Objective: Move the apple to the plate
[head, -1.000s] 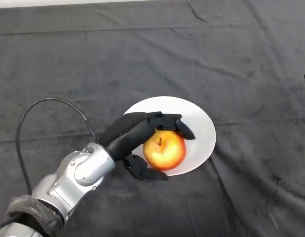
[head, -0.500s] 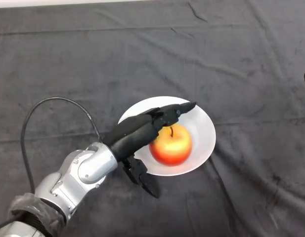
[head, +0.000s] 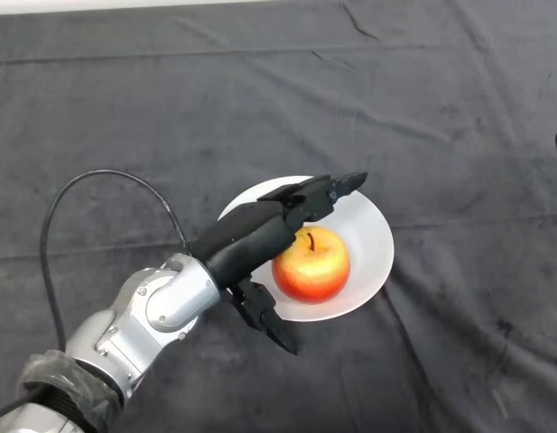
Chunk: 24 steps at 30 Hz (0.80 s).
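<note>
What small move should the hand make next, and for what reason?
Probably draw the left hand back toward the upper left, clear of the plate. The apple sits upright on the plate, and the fingers are straight and spread open, no longer around it.

A silver-grey arm [head: 147,316] is seen in the lower left of the frame. It is made of round, shiny metal parts that look smooth, with a big rounded part near the wrist. At the very bottom left corner, the arm is wrapped in a grey, crinkly cover [head: 52,388]. A black hand [head: 246,244] is joined to the arm's end. Its fingers [head: 319,192] are thick and blocky, and its thumb [head: 264,316] is black too.
</note>
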Motion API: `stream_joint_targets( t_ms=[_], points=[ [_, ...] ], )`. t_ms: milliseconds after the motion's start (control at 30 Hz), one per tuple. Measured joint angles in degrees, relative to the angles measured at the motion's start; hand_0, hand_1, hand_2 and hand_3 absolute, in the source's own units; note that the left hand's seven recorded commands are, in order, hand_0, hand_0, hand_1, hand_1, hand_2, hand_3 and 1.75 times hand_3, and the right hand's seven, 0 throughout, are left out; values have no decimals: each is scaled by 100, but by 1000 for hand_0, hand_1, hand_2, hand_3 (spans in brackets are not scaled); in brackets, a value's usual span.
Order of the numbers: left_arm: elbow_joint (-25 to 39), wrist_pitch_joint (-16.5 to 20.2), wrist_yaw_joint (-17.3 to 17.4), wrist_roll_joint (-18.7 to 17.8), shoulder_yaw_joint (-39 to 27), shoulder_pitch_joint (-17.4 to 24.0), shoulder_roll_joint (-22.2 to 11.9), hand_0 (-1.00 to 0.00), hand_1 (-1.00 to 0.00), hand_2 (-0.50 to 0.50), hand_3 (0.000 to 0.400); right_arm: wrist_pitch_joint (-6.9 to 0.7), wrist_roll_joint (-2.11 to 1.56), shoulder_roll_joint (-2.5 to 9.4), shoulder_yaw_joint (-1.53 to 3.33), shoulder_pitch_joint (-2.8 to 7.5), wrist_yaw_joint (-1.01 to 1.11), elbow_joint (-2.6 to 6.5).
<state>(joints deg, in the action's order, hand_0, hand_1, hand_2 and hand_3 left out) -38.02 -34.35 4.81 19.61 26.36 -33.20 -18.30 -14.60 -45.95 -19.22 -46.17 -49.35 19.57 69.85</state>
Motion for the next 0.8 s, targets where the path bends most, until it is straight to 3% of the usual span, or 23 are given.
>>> stream_joint_targets(
  t_ms=[133,267,533,800],
  points=[
    [1,-341,384,-739,-429,-1,-765,0,0,0,0,1,0,-25,-10,0,1,0],
    [-14,-652,329,-1093,-1038,-6,-1195,0,0,0,0,1,0,-35,-9,0,1,0],
    [-544,-911,-737,-1164,-1881,-19,-1313,0,0,0,0,0,0,-22,0,-1,1,0],
    [-1014,-1242,-1513,-1171,-2491,-88,-1323,0,0,0,0,1,0,-22,-1,-1,1,0]
  ],
)
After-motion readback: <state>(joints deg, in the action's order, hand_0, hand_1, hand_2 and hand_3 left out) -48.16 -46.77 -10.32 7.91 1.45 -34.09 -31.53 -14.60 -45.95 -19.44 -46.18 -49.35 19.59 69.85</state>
